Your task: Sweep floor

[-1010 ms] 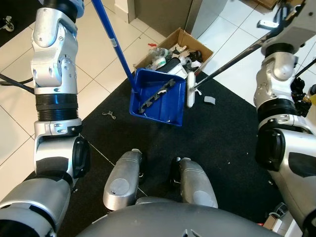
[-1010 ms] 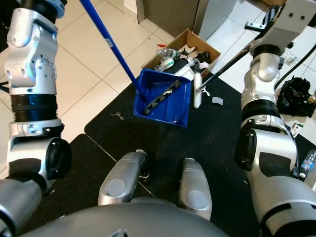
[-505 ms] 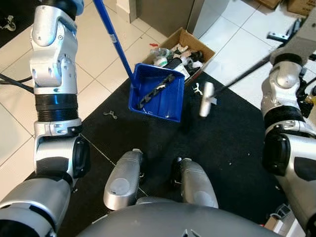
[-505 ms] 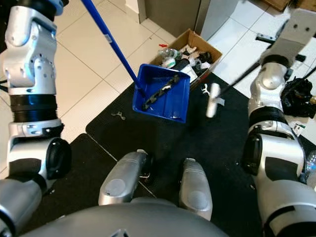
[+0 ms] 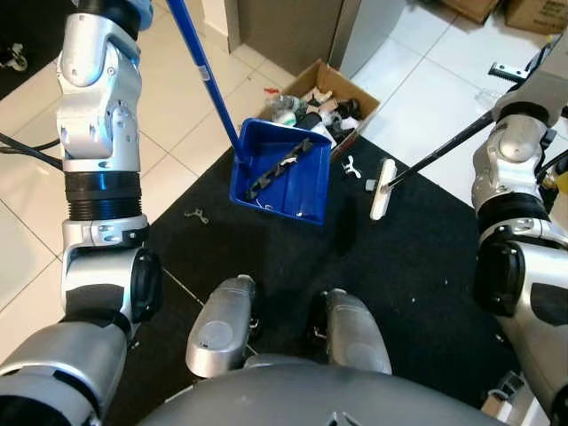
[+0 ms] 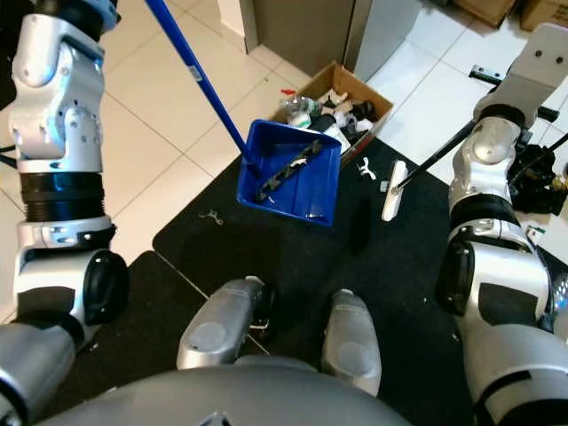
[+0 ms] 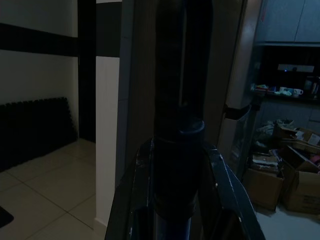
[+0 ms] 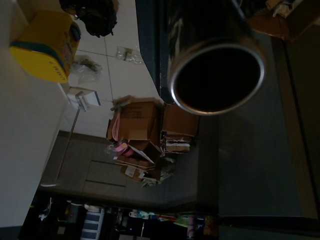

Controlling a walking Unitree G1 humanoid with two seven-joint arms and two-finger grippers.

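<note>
A black mat (image 5: 390,284) covers the floor in front of the robot's feet, with pale floor tiles (image 5: 169,115) around it. At the mat's far edge sits an open cardboard box (image 5: 321,98) full of bottles and other rubbish; no writing on them can be read.

Just in front of the box, a blue dustpan (image 5: 282,172) is tilted over the mat, its mouth turned toward the robot. A long blue handle (image 5: 201,67) runs from it up and to the left, toward the left arm (image 5: 98,133). In the left wrist view the left gripper (image 7: 180,200) is clenched around that dark pole.

To the right of the dustpan, the broom's white head (image 5: 382,188) rests on the mat, well apart from the pan, with its thin dark broom stick (image 5: 444,146) rising toward the right arm (image 5: 519,169). The right wrist view shows the stick's open end close up, but whether the right gripper is closed on it cannot be told.

Small scraps lie on the mat: a white scrap (image 5: 352,164) and a grey scrap (image 5: 368,185) near the broom head, and a little metal piece (image 5: 195,215) at the left edge.
</note>
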